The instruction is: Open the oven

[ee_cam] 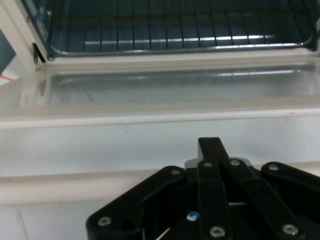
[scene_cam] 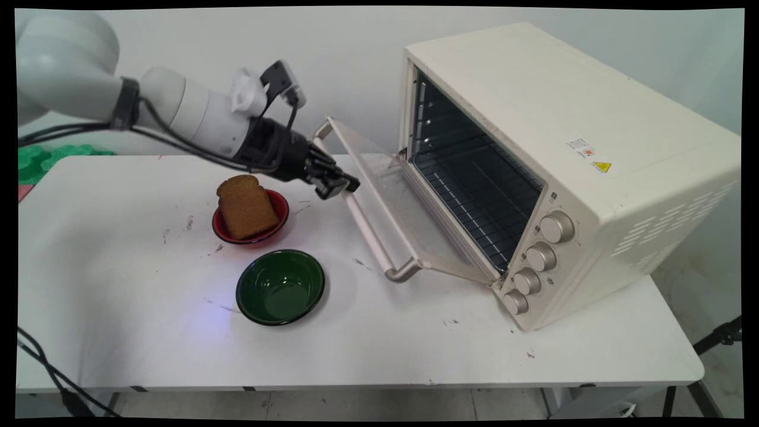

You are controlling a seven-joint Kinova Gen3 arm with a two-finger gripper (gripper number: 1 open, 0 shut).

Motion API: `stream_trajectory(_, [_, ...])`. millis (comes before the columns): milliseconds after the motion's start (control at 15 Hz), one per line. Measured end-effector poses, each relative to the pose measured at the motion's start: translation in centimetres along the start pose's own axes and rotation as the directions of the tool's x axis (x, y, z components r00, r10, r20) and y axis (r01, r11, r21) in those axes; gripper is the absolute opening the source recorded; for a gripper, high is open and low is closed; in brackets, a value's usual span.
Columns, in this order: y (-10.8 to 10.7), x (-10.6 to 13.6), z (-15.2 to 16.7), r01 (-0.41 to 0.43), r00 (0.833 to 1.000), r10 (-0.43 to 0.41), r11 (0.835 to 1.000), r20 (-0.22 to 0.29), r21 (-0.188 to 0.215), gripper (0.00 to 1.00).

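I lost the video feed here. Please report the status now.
Gripper shut, empty, at oven door handle. Oven door open, rack bare. Bread on red bowl; green bowl empty nearby.

Yellow warning triangle sticker (scene_cam: 602, 167) and small unreadable label (scene_cam: 583, 148) on oven (scene_cam: 569, 118) top; no legible text.

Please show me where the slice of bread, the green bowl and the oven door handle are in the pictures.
slice of bread (scene_cam: 246, 207): main view, on its brown flat face.
green bowl (scene_cam: 280, 287): main view, on the inside of its bottom.
oven door handle (scene_cam: 370, 230): main view, on the middle of the long bar.
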Motion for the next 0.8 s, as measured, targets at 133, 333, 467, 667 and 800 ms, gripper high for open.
stream_trajectory(133, [0.1,-1.5,0.0,0.005,1.000,-0.005,1.000,-0.006,-0.003,0.00])
stream_trajectory(333, [0.2,-3.5,0.3,0.014,1.000,-0.014,1.000,-0.011,-0.006,0.00])
stream_trajectory(467, [0.3,-4.9,0.6,0.025,1.000,-0.025,1.000,-0.017,-0.006,0.00])
stream_trajectory(667, [0.3,-6.2,1.1,0.035,0.999,-0.035,0.999,-0.031,-0.006,0.00])
stream_trajectory(800, [0.3,-7.1,1.3,0.038,0.999,-0.038,0.999,-0.039,-0.008,0.00])
